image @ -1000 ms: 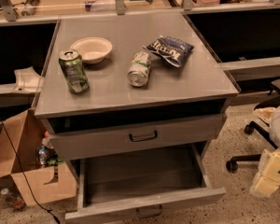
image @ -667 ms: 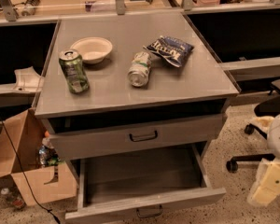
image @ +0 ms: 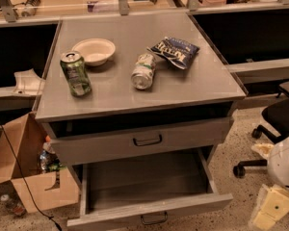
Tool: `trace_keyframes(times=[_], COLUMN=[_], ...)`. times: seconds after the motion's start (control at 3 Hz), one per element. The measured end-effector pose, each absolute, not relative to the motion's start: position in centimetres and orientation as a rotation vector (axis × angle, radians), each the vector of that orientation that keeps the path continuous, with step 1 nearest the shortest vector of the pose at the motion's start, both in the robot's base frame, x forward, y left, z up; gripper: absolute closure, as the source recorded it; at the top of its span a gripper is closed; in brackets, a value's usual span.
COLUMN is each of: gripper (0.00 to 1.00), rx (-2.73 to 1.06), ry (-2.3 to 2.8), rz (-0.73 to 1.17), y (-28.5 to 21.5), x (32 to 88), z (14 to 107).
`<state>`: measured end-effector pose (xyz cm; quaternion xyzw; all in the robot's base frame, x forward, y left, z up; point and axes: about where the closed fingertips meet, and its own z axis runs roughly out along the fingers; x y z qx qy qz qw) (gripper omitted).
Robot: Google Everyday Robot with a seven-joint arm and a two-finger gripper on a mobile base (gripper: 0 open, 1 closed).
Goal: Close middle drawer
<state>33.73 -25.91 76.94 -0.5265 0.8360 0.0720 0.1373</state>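
The middle drawer (image: 149, 210) is pulled far out of the grey cabinet, low in the view. It is wide and shallow, with a low flat front and a small dark bar handle (image: 154, 219). Its inside looks empty. Above it, the taller-fronted top drawer (image: 144, 139) stands a little out, with a dark gap under the cabinet top. The lowest drawer is out of view. My gripper (image: 269, 210) shows as a pale yellow part under a white round arm joint (image: 285, 165) at the lower right. It is to the right of the open drawer and apart from it.
On the cabinet top (image: 111, 88) stand a green can (image: 76, 73), a white bowl (image: 94, 50), a can on its side (image: 143, 71) and a blue chip bag (image: 176, 52). An open cardboard box (image: 24, 177) sits left of the cabinet. An office chair base (image: 269, 129) is at the right.
My arm and gripper at the lower right have moved down and slightly left. The drawers and the things on top have not moved.
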Motion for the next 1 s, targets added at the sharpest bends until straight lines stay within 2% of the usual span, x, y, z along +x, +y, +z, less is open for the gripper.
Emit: trace_keyframes(times=[0.33,0.67,1.0], gripper=[0.00,0.16,0.40], rx=[-1.524,-1.524,-1.524], ry=[2.420,2.419,2.419], rz=[0.210,0.210,0.210], y=[-25.91,-25.91,-25.91], x=[33.71,33.71,33.71], z=[76.88,76.88,76.88])
